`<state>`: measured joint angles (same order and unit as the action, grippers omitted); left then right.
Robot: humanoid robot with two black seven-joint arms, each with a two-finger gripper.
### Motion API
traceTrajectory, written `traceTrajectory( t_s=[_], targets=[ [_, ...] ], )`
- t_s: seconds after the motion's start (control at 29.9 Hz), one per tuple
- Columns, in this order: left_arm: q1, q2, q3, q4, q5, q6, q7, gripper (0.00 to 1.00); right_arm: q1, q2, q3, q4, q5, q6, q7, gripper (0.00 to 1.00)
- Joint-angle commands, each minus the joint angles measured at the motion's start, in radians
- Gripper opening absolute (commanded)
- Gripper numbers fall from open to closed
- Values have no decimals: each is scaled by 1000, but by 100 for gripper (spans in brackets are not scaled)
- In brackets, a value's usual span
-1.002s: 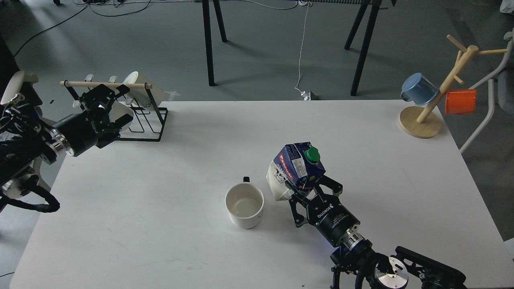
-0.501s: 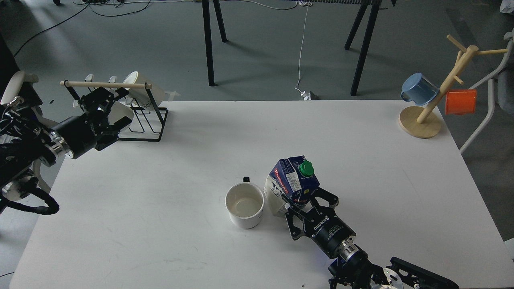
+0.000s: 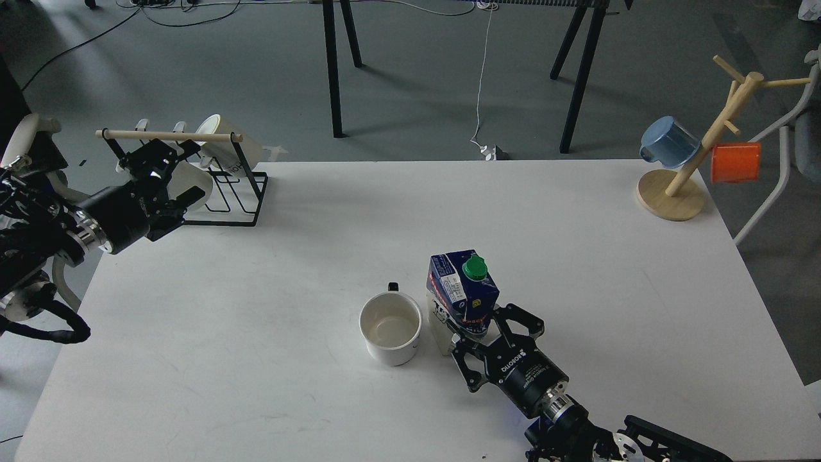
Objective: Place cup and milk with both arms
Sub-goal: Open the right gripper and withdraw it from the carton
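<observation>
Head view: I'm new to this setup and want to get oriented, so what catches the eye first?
The milk stands out: a dark blue carton with a green cap near the table's middle, gripped by the right end effector. Just left of it sits the cup, open side up. At the far right corner a wooden mug tree holds a blue cup and an orange cup.

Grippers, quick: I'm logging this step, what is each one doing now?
Left gripper: empty, by the black wire mug rack; open.
Right gripper: shut on the dark blue and white milk carton, beside the cream-white mug.
</observation>
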<state>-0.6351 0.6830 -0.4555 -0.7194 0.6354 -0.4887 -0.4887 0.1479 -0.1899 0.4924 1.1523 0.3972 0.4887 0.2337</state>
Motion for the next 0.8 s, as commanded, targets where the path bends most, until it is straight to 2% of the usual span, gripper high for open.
traceTrajectory(
  t_s=[0.0,0.03,0.07,0.3,0.43,0.67,0.77],
  targets=[
    [0,-3,0,0,0,0,0,99,-10,-2,0,4,-1,0,-2,84],
    [0,-5,0,0,0,0,0,99,-11,-3,0,6,-1,0,-2,95],
    [0,-6,0,0,0,0,0,99,-16,-5,0,9,-3,0,-2,99],
    [0,-6,0,0,0,0,0,99,-62,-40,0,33,-8,0,-5,99],
    [0,-6,0,0,0,0,0,99,-96,-89,0,104,-35,0,-5,99],
    [0,-5,0,0,0,0,0,99,-195,-302,20,273,-38,0,-1,99],
    [0,-5,0,0,0,0,0,99,-225,-410,38,288,-37,0,6,99]
  ],
)
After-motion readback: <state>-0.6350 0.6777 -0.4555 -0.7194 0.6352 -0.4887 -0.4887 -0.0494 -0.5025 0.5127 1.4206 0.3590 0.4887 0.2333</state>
